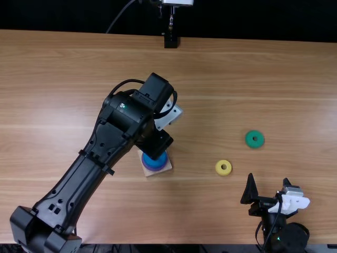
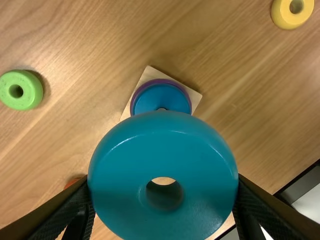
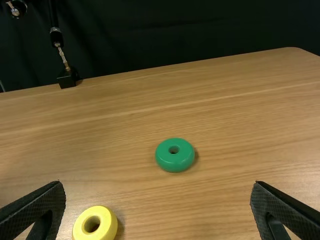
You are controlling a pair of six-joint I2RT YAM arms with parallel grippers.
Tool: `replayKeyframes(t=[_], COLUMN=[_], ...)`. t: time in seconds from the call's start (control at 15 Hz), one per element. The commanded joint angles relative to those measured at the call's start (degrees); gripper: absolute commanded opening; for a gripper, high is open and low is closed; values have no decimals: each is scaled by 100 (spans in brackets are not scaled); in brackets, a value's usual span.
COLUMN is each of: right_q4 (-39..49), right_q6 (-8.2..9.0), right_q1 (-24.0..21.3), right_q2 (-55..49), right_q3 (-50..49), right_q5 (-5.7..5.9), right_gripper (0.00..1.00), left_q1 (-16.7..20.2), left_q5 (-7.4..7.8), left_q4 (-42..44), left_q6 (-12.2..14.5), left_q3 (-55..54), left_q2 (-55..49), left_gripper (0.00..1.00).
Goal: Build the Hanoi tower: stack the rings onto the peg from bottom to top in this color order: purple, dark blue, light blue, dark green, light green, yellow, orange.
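My left tool [image 2: 163, 185] grips the light blue ring [image 2: 163, 152]. The peg [image 2: 161, 109] stands below it, slightly aside; I should centre before lowering.

The round light blue plastic-looking ring [image 2: 125, 165] is glossy, the light brown wooden table [image 1: 237, 79] satiny (finely grained), the black cloth backdrop [image 3: 175, 30] matt.

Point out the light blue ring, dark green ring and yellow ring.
Light blue ring [image 2: 162, 147]: left wrist view, broad face, beside the hole.
Dark green ring [image 3: 164, 152]: right wrist view, top face, beside the hole.
Yellow ring [image 3: 106, 222]: right wrist view, top face, beside the hole.
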Motion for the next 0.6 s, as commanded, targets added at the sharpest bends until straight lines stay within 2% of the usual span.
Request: replayKeyframes(t=[0.0, 0.2, 0.33, 0.47, 0.53], right_q4=[-396, -396, -396, -396, -396], right_q6=[-34, -34, -34, -34, -34], right_q1=[-73, -73, -82, -73, -73], right_q2=[-73, -73, -73, -73, -73], right_q3=[-361, -361, -361, -361, -361], right_q5=[52, 52, 52, 52, 52], right_gripper=[100, 100, 100, 100, 100], left_q1=[52, 52, 52, 43, 43], left_q5=[39, 39, 28, 28, 17], left_q4=[4, 36, 25, 15, 15], left_q6=[30, 20, 20, 20, 30], left_q3=[-80, -247, -238, -238, -220], left_q2=[66, 66, 66, 66, 66], left_gripper=[0, 2, 31, 50, 63])
